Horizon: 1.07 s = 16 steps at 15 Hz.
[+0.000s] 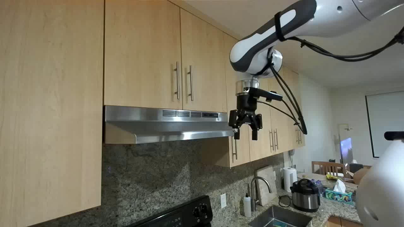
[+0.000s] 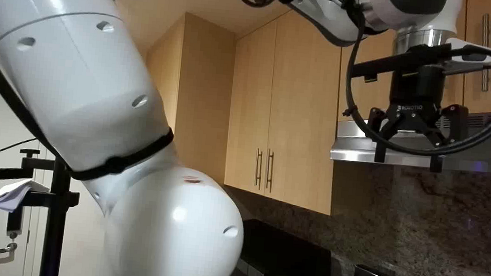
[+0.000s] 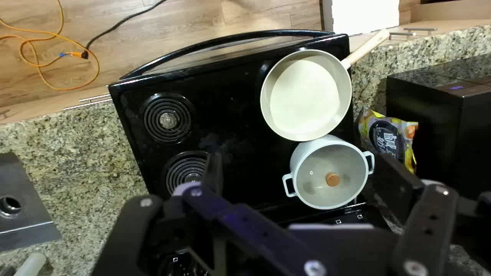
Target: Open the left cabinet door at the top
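Observation:
The left cabinet door (image 1: 142, 53) is a short flat light-wood panel above the range hood, shut, with a vertical steel bar handle (image 1: 177, 80) along its right edge. In an exterior view part of this door (image 2: 364, 93) shows behind my arm and gripper; its handle is hidden there. My gripper (image 1: 245, 135) points down, open and empty, at about hood height. It is apart from the door and handle, and appears in front of them in that view. The open gripper also shows in an exterior view (image 2: 408, 159) and in the wrist view (image 3: 307, 174).
The twin door (image 1: 203, 60) has its handle (image 1: 190, 82) close beside. The steel hood (image 1: 126, 114) juts out below both. Longer doors (image 2: 304, 116) flank it. Below my gripper are the stove (image 3: 230, 115), a pan (image 3: 305, 96) and a lidded pot (image 3: 326, 172).

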Each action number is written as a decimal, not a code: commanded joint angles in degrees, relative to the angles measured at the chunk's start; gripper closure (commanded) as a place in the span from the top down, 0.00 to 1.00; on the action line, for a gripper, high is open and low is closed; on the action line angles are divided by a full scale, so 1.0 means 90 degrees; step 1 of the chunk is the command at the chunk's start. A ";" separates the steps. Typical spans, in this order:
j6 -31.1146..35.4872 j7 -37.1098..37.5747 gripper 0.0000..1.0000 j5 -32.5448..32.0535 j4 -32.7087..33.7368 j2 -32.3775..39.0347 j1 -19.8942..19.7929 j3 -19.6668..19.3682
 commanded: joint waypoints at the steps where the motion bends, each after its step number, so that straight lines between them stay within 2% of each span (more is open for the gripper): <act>1: -0.0011 -0.0039 1.00 0.0038 0.0013 0.0015 -0.0088 0.0067; 9: -0.0011 -0.0039 1.00 0.0038 0.0013 0.0015 -0.0088 0.0067; 16: 0.0772 -0.0056 1.00 0.0469 0.0315 -0.0208 0.0079 0.0191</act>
